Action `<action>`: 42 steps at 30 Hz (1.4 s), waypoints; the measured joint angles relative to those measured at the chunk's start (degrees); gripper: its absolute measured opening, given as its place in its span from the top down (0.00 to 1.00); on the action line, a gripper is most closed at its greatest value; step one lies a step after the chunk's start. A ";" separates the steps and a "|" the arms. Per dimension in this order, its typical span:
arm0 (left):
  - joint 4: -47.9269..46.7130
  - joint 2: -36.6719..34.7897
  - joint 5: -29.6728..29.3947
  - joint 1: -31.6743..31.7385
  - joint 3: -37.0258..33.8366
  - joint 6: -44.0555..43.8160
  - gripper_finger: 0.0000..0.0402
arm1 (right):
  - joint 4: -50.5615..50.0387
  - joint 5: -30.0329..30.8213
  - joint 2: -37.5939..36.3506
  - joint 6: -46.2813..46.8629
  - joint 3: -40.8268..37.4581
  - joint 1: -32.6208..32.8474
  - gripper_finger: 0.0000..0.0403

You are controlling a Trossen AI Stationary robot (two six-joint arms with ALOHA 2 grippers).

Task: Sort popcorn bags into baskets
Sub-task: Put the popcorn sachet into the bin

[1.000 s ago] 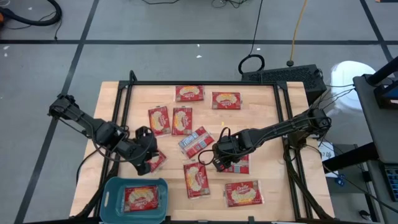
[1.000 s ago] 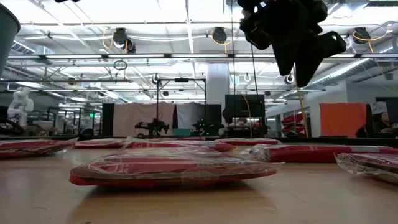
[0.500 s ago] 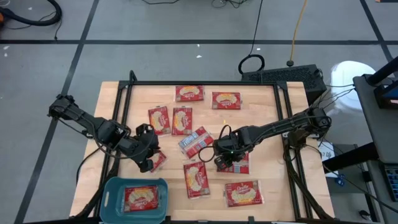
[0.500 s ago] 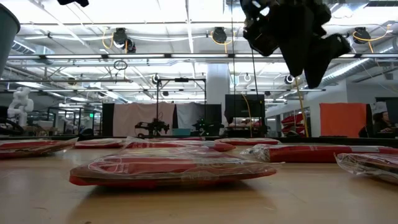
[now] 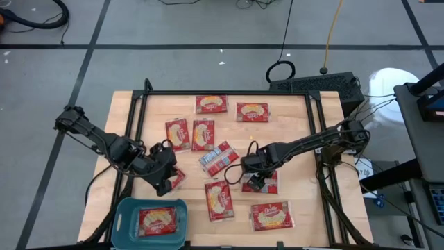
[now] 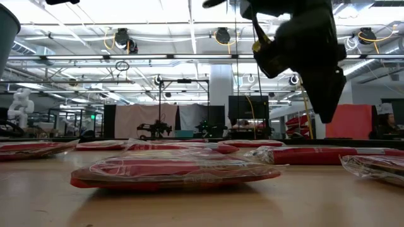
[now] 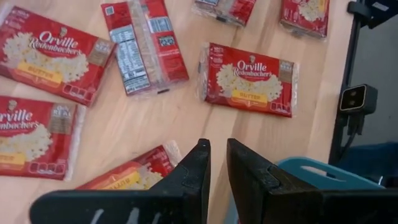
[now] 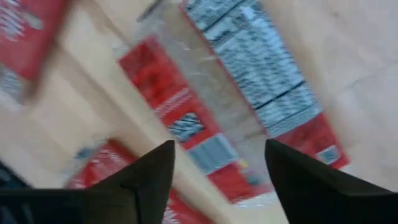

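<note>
Several red popcorn bags lie flat on the wooden table, among them one [image 5: 219,158] with its blue-white side up and one [image 5: 219,200] near the front. One more bag [image 5: 158,221] lies in the teal basket [image 5: 125,208] at the front left. My left gripper [image 5: 166,183] [image 7: 217,163] hovers nearly shut, only a thin slit between its fingers, above a bag [image 7: 134,177] beside the basket. My right gripper [image 5: 254,182] [image 8: 221,168] [image 6: 319,94] stands open above the table's middle, over a half-hidden bag [image 5: 268,185]. A label-side bag [image 8: 249,106] shows past its fingers.
More bags lie toward the far edge [image 5: 211,104] [image 5: 252,112], left of centre [image 5: 177,133] [image 5: 202,135] and at the front right [image 5: 272,216]. A black frame [image 5: 139,104] borders the table. Bare wood shows between the bags.
My right gripper has come down toward the table and a little to the right, rolling about its own axis as it sank. The bags and the basket lie as before.
</note>
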 joint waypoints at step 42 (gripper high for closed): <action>0.63 3.91 -3.50 -1.65 0.04 -9.29 0.78 | 32.68 -0.17 -10.64 -11.82 -19.49 -1.42 1.00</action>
